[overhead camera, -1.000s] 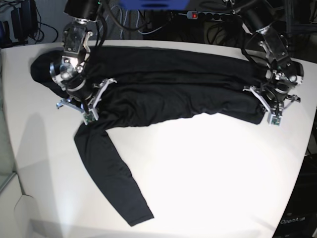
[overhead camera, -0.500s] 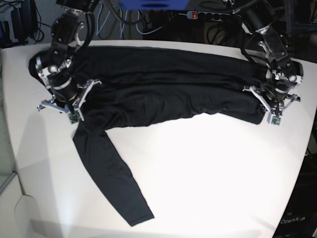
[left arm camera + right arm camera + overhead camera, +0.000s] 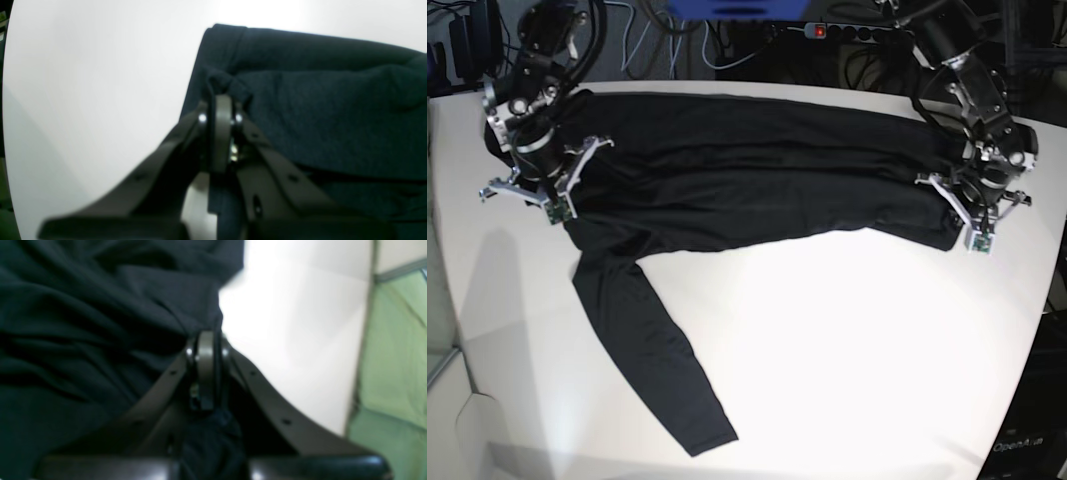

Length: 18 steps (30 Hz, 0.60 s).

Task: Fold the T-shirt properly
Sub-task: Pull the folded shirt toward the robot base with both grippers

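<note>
Now, the T-shirt (image 3: 757, 185) lies stretched in a long band across the far half of the worktop (image 3: 847, 340), one sleeve trailing loose toward the near edge. The left gripper (image 3: 972, 215) sits at the hem end, jaws pinched tight on a bunched corner of the cloth, as the left wrist view shows. The right gripper (image 3: 537, 190) is at the shoulder end, clamped just as hard on a fold of fabric at the edge. So each end is held and the body looks doubled over lengthwise: a fold is in hand, with the cloth drawn taut between the two arms. Next, I'd say, both arms need to lay their ends flat together and let go cleanly. That stray sleeve wants folding in after.
</note>
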Motion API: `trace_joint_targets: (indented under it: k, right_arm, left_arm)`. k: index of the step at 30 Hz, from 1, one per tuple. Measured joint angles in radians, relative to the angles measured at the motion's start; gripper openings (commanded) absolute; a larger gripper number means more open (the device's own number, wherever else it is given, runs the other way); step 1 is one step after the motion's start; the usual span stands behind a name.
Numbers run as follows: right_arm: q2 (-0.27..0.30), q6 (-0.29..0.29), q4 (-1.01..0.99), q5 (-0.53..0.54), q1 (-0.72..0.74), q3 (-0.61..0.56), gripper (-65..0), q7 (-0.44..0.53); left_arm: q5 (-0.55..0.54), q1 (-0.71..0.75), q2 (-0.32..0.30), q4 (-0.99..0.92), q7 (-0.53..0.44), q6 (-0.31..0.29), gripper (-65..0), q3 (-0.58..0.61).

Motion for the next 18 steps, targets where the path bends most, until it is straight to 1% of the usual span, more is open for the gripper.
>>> trace_joint_targets:
  k: [2, 7, 8, 11, 13, 15, 18]
  right_arm:
    - [-0.001, 0.000, 0.000, -0.002, -0.004, 0.033, -65.0, -0.003]
    - [-0.011, 0.000, 0.000, -0.003, 0.002, 0.174, -65.0, 0.062]
    - [-0.020, 0.000, 0.000, -0.003, 0.001, 0.197, -65.0, 0.086]
    - [-0.025, 0.000, -0.003, -0.001, -0.015, 0.246, -65.0, 0.148]
    - [-0.030, -0.002, -0.002, -0.002, -0.045, 0.260, -65.0, 0.186]
    - [-0.056, -0.001, -0.003, -0.007, -0.080, 0.264, -65.0, 0.225]
    - [-0.069, 0.001, -0.004, -0.010, -0.135, 0.262, -65.0, 0.307]
  left_arm:
    - [0.000, 0.000, -0.001, 0.000, 0.000, 0.000, -65.0, 0.000]
    - [0.000, 0.000, -0.003, 0.000, 0.000, 0.000, -65.0, 0.000]
    - [0.000, 0.000, -0.005, 0.000, 0.000, 0.000, -65.0, 0.000]
    - [0.000, 0.000, -0.004, 0.000, -0.003, 0.000, -65.0, 0.000]
    - [0.000, 0.000, -0.005, 0.000, -0.003, 0.000, -65.0, 0.000]
    - [0.000, 0.000, -0.005, 0.000, -0.003, 0.000, -65.0, 0.000]
    - [0.000, 0.000, -0.004, 0.000, -0.003, 0.000, -65.0, 0.000]
